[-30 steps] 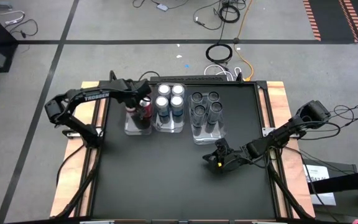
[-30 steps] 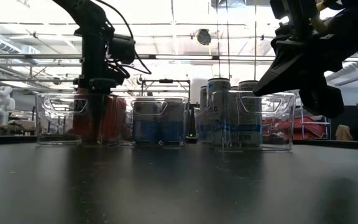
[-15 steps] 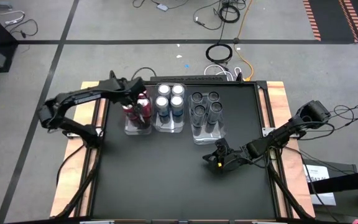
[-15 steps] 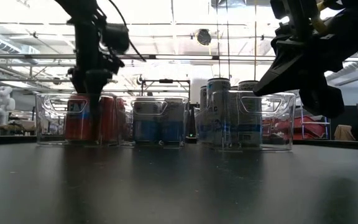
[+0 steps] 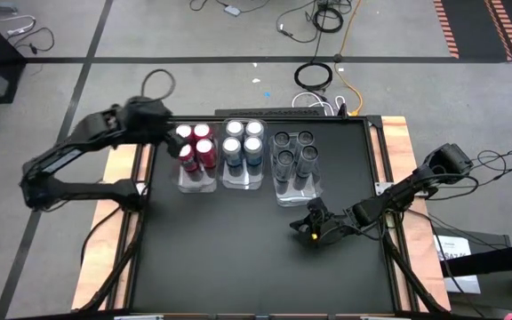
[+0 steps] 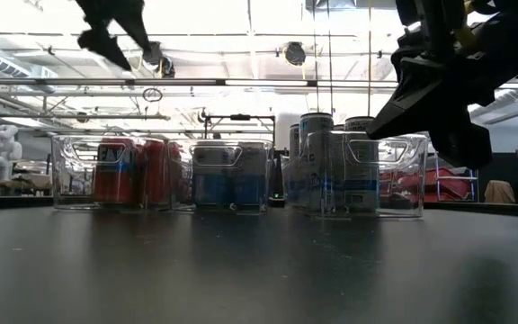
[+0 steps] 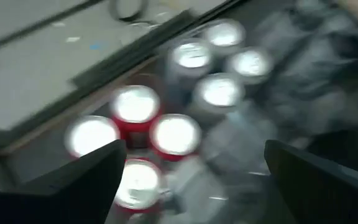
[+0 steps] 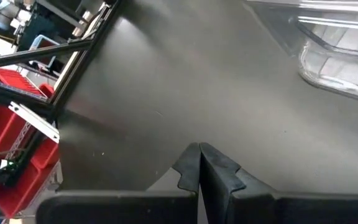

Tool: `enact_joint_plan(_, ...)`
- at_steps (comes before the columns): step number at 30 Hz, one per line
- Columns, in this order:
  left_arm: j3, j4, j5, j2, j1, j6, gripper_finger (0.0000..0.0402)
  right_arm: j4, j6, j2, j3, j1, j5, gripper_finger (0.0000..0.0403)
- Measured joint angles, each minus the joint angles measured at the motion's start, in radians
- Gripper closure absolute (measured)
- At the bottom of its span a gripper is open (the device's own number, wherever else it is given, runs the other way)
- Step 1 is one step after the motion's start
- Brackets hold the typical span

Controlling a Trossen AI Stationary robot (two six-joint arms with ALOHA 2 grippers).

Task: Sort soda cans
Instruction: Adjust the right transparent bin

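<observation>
Twelve soda cans, all upright, long axis vertical, silvery tops up: four red cans (image 5: 195, 146), four blue-and-silver cans (image 5: 243, 142), four dark grey cans (image 5: 294, 153). Three clear trays (image 5: 201, 184) in row near worktop (image 5: 238, 267) far edge, one colour each. Left pincer (image 5: 162, 135) wide, empty, raised beside red group. Right pincer (image 5: 309, 228) closed, empty, low over worktop just right of middle. Front half of worktop bare.
</observation>
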State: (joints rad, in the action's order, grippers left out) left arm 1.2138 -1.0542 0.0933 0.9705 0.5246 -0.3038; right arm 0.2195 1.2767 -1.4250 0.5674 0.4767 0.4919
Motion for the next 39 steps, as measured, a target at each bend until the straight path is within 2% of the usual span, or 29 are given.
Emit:
enact_joint_plan(4,0.005,0.006,-0.139,-0.090,-0.046,-0.088,0.0010,-0.001,0.011,0.000,0.000,0.002,-0.021,0.0403)
enact_joint_plan(7,0.005,0.041,-0.205,-0.129,-0.140,-0.092,0.0010,-0.024,-0.087,0.000,0.000,0.002,-0.092,0.0403)
enact_joint_plan(11,-0.024,0.197,-0.160,-0.147,-0.316,-0.129,0.0010,-0.075,-0.189,0.000,0.000,0.002,-0.157,0.0403)
enact_joint_plan(17,-0.220,0.553,-0.075,-0.115,-0.581,-0.102,0.0010,-0.084,-0.200,0.000,0.000,0.002,-0.174,0.0403)
enact_joint_plan(20,-0.296,0.656,-0.072,-0.087,-0.645,-0.102,0.0010,-0.084,-0.222,0.000,0.000,0.002,-0.280,0.0403)
enact_joint_plan(22,-0.326,0.689,-0.069,-0.076,-0.668,-0.101,0.0010,-0.089,-0.245,0.000,0.000,0.002,-0.347,0.0403)
enact_joint_plan(25,-0.359,0.649,-0.069,-0.050,-0.675,-0.113,0.0010,-0.113,-0.287,0.000,0.000,0.002,-0.417,0.0403)
enact_joint_plan(29,-0.357,0.632,-0.069,-0.035,-0.676,-0.185,0.0010,-0.131,-0.334,0.000,0.000,0.002,-0.413,0.0403)
enact_joint_plan(39,-0.358,0.627,-0.069,0.001,-0.676,-0.128,0.0010,-0.021,-0.269,0.000,0.000,0.001,-0.410,0.0403)
